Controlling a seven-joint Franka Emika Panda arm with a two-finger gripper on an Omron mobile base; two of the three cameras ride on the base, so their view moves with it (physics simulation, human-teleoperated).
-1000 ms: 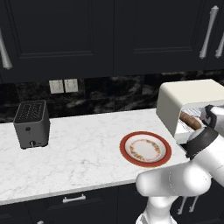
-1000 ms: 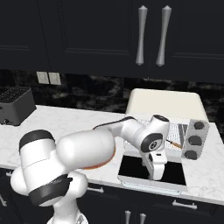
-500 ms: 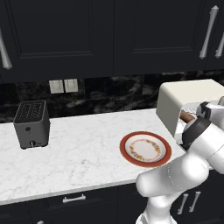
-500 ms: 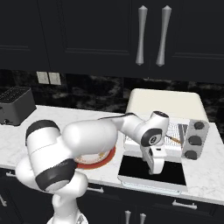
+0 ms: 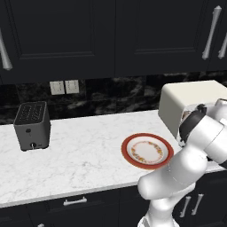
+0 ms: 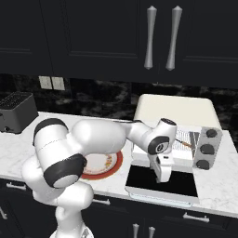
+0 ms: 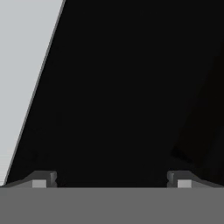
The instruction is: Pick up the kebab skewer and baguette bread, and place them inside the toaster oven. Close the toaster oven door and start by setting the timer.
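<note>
The cream-white toaster oven (image 6: 176, 106) stands at the counter's right end, also as the toaster oven (image 5: 195, 95). Its door (image 6: 183, 183) lies folded down flat, dark glass up. On the wire rack (image 6: 193, 137) inside lies a thin reddish streak, seemingly the kebab skewer (image 6: 186, 143). The baguette bread is hidden behind my arm. My gripper (image 6: 163, 177) points down just over the door's left half, open and holding nothing. In the hand view the gripper (image 7: 111, 181) faces the door's dark glass (image 7: 131, 87), its pale frame (image 7: 22, 65) at left.
A red-rimmed plate (image 5: 147, 150) sits bare left of the oven, also as the plate (image 6: 100, 163). A dark grey slot toaster (image 5: 32, 125) stands at the far left. The oven's knobs (image 6: 207, 148) are on its right panel. The open door overhangs the counter edge.
My hand has stayed over the open door, barely shifting, with the jaws still wide. The arm's elbow and upper links have swung, now covering the oven's front in the left base view.
</note>
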